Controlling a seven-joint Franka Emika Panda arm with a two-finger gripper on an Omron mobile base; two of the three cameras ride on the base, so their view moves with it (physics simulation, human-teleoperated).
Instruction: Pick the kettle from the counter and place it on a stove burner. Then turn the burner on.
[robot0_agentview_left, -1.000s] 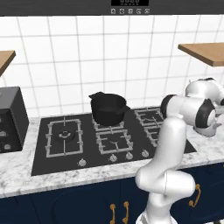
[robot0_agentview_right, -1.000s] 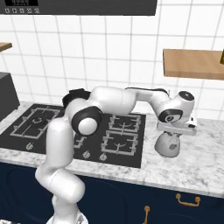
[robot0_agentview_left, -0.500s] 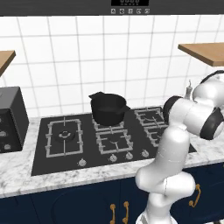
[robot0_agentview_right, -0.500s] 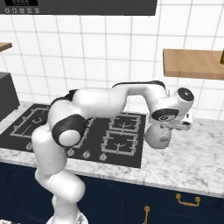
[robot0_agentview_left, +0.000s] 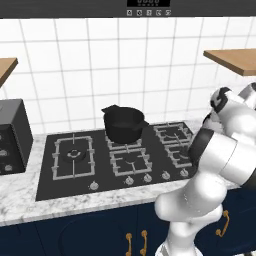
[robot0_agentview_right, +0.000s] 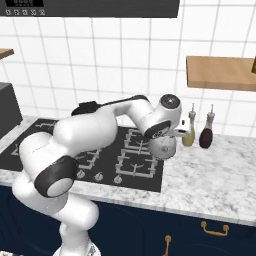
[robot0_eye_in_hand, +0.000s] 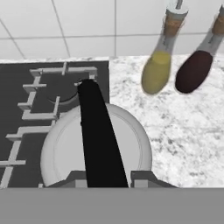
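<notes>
The silver kettle (robot0_agentview_right: 163, 147) hangs from my gripper (robot0_agentview_right: 166, 136) just above the right edge of the black cooktop (robot0_agentview_right: 145, 181), beside the marbled counter (robot0_agentview_right: 210, 180). From the hand view I look straight down on the kettle (robot0_eye_in_hand: 61, 148). Its black handle (robot0_eye_in_hand: 98, 135) runs up the middle of the view. My gripper (robot0_eye_in_hand: 107, 178) is shut on that handle, one fingertip on each side. The kettle's body lies half over the cooktop (robot0_eye_in_hand: 17, 87) and half over the counter (robot0_eye_in_hand: 183, 144). A rear right burner (robot0_eye_in_hand: 61, 89) lies just beyond the kettle.
A black pot (robot0_agentview_left: 122, 124) sits on a rear middle burner. Two slim bottles, one yellow (robot0_agentview_right: 188, 135) and one dark (robot0_agentview_right: 206, 136), stand against the wall to the kettle's right. A dark appliance (robot0_agentview_left: 12, 135) stands left of the cooktop. Wooden shelf (robot0_agentview_right: 220, 72) overhead.
The kettle has left its spot on the counter near the bottles. It has travelled up and to the left with my shut gripper, reaching the cooktop's right edge.
</notes>
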